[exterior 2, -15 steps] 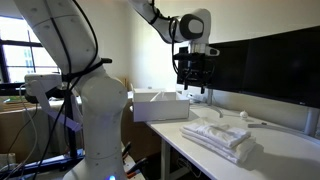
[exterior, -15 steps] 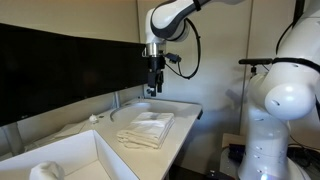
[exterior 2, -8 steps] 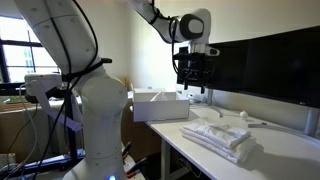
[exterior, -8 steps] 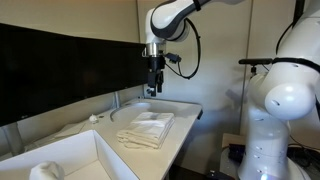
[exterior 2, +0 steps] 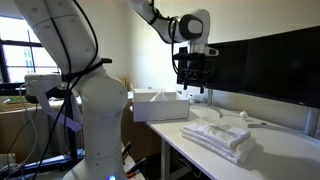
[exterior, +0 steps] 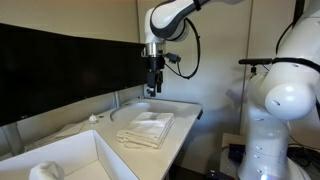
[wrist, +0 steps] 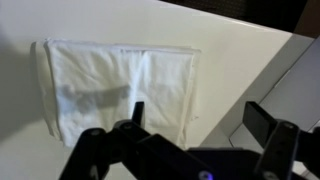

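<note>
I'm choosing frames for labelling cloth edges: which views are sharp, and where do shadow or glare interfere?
Wrist view: soft throughout; the gripper is a dark blur, and a faint grey shadow lies on the white cloth. In an exterior view, lighting is even beside the black screen, no glare. In an exterior view, the window is brightest; the white cloth shows little contrast.

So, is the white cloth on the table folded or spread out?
Folded: the white cloth lies as a compact rectangle with a centre crease.
</note>
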`<state>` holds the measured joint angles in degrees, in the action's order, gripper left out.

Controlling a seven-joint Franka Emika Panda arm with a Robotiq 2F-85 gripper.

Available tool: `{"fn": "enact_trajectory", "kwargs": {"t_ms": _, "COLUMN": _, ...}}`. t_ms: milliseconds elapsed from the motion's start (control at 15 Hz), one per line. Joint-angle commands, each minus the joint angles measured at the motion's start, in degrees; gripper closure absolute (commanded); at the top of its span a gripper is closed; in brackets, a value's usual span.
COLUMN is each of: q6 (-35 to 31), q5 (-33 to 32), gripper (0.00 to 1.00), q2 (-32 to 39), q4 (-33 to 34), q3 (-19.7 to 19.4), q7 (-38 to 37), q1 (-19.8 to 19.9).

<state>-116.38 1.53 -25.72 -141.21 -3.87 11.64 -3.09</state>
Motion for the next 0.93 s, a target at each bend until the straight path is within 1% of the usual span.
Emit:
{"fn": "enact_trajectory", "kwargs": {"t_ms": 0, "q6": -0.4, "q5": 0.8, "gripper": 0.0, "q2": 1.6, "q4": 1.5, "q3": 3.2, "q7": 1.4, "q1": -2.8}}
{"fn": "enact_trajectory", "kwargs": {"t_ms": 67, "q6": -0.7, "q5": 1.1, "gripper": 0.0, "q2": 2.2, "q4": 2.0, "q3": 4.0, "q7": 1.6, "q1": -3.7}}
{"fn": "enact_trajectory", "kwargs": {"t_ms": 133, "q6": -0.2, "q5": 0.5, "gripper": 0.0, "q2": 3.5, "q4": 3.3, "q3": 5.6, "q7": 0.4, "q1": -4.7}}
{"fn": "enact_trajectory", "kwargs": {"t_ms": 467, "q6": -1.3, "q5": 2.6, "gripper": 0.0, "q2": 10.2, "q4": 9.2, "q3": 9.1, "q7": 3.8, "q1": -9.7}}
{"fn": "enact_trajectory", "kwargs": {"t_ms": 733, "q6": -3.8, "q5": 7.2, "gripper": 0.0, "q2": 17.0, "q4": 14.9, "q3": 11.2, "q7": 8.9, "q1": -12.7}}
{"fn": "enact_trajectory", "kwargs": {"t_ms": 867, "q6": -4.5, "q5": 9.9, "gripper": 0.0, "q2": 21.1, "q4": 18.5, "q3": 13.0, "q7": 10.9, "q1": -13.9}}
